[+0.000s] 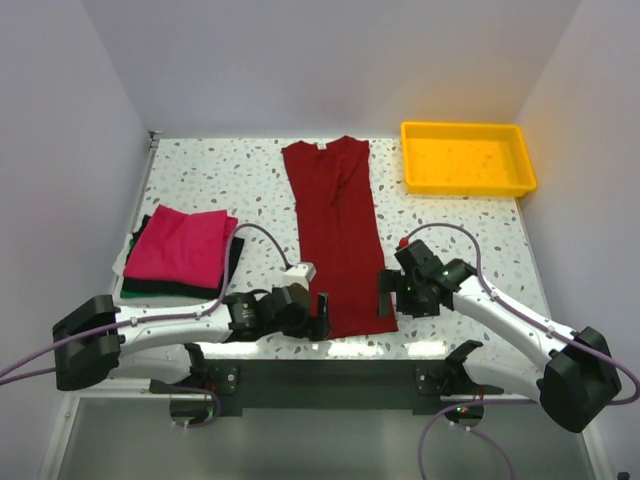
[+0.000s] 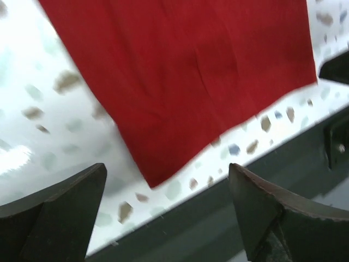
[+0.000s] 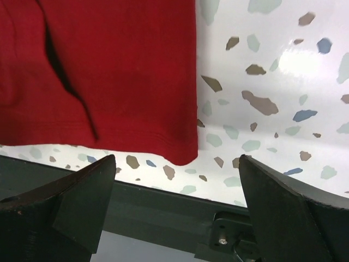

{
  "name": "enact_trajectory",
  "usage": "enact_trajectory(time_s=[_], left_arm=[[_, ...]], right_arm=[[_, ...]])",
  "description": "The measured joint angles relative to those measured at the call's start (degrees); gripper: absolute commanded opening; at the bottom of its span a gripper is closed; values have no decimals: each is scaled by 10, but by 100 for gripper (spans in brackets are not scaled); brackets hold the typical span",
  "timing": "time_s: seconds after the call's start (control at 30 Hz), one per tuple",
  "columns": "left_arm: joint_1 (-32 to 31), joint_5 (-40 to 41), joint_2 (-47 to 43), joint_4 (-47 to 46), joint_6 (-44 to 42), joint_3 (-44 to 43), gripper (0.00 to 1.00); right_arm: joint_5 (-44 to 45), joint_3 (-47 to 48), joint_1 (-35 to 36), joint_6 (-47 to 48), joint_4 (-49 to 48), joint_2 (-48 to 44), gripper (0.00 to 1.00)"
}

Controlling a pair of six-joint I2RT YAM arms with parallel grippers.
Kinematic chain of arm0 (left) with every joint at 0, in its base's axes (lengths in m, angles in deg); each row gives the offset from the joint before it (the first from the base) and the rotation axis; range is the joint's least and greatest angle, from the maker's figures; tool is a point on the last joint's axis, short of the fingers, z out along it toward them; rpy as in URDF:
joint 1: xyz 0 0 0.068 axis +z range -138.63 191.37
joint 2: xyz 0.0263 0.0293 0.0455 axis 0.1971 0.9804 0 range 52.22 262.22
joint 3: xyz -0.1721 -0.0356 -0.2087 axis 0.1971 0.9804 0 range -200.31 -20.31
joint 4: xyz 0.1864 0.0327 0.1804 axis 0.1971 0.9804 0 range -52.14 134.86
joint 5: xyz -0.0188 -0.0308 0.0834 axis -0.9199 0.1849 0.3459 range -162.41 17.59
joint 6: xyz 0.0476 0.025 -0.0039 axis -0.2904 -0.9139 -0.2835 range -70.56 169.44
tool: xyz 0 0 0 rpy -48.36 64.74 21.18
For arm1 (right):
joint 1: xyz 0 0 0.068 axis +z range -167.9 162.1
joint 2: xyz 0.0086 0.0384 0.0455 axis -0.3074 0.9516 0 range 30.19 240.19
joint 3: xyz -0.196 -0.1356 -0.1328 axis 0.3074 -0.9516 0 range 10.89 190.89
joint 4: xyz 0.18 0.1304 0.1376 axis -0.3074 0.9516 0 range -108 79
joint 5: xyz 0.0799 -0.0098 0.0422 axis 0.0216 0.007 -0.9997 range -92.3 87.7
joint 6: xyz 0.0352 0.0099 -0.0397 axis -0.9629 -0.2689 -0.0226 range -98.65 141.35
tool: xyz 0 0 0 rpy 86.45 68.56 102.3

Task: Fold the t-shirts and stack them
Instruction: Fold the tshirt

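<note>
A white speckled bench (image 1: 230,180) is seen, closed in by plain pale walls (image 1: 330,60) at the back and both sides. A yellow tray (image 1: 470,190) is set at the far right corner. At the left edge a folded magenta-pink t-shirt (image 1: 180,245) is stacked on dark folded t-shirts (image 1: 165,290).

The crimson t-shirt (image 1: 338,235) is laid flat mid-bench as a narrow strip. Its long axis is run from far to near, with the collar (image 1: 322,147) pointed at the back wall and the hem brought to the near edge.

The left hand (image 2: 166,215) is held low at the near left hem corner, fingers spread wide — the corner is framed between them. The right hand (image 3: 177,202) is placed at the near right hem corner, likewise spread, with the cloth's corner seen between its fingers — whether either hand is touching the cloth cannot be told.
</note>
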Motion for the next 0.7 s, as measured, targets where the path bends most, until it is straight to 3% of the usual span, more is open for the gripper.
enact_trajectory(time_s=[0.17, 0.5, 0.57, 0.6, 0.7], left_arm=[[-69, -9, 27, 5, 56, 4, 79], [-76, 38, 60, 36, 124, 1, 67], [-76, 49, 65, 39, 132, -2, 60], [-76, 55, 69, 43, 134, -5, 50], [-76, 75, 83, 45, 135, -11, 34]], right_arm=[[-17, -30, 0, 0, 0, -6, 92], [-67, -55, 0, 6, -16, 9, 80], [-73, -63, 0, 6, -21, 15, 75], [-73, -66, 0, 5, -21, 18, 72], [-69, -71, 0, 2, -23, 23, 66]])
